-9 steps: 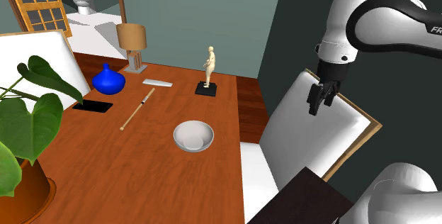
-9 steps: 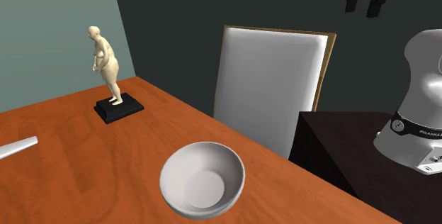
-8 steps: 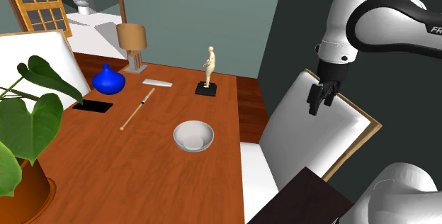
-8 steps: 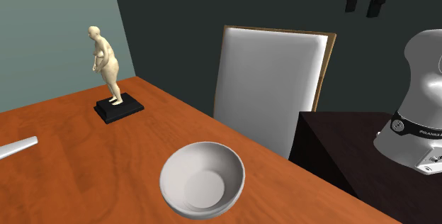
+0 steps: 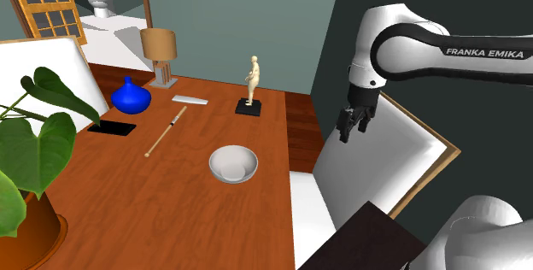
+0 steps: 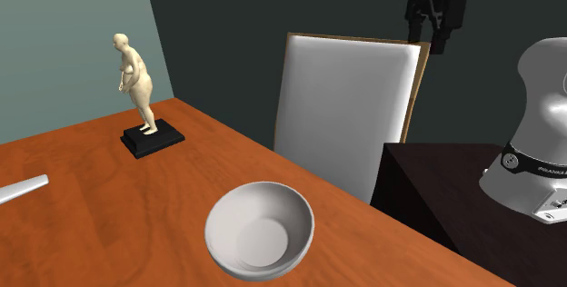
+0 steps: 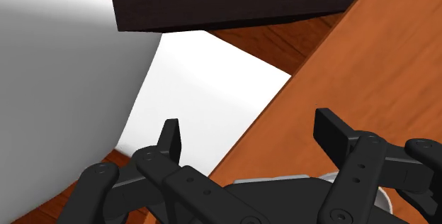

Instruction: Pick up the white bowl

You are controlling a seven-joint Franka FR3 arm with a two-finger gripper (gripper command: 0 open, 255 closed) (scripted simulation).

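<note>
Reddish-brown wooden worktop [image 5: 171, 217]: carries the task's thing and several others. Nothing on it is being handled.

White padded chair with a wooden frame [image 5: 380, 161]: stands at the worktop's right edge in the shoulder view, between the stand and the bowl. By my reading the approach has to clear its back.

White Franka arm with dark joints [image 5: 444, 50]: reaches in from the shoulder view's right, high over the chair, not yet above the worktop.

Plain white round bowl [image 5: 233, 164]: upright and empty, resting on the worktop near its right edge in the shoulder view. In the second exterior view [image 6: 260, 231] it sits in the near foreground, with nothing touching it. It is not lifted, so the pick is not done.

All-black two-finger end effector [image 5: 348, 132]: hangs in the air before the top of the chair back [image 6: 434, 35], well apart from the bowl, above it and to its right in the shoulder view. In the wrist view [image 7: 249, 134] its fingers stand apart with nothing between them. I judge the task to be at the early approach: crossing to the bowl, descending, closing on the rim and lifting are all left.

Cream figurine on a black base [image 5: 251, 85]: far beyond the bowl, well apart, and unlikely to interfere.
</note>
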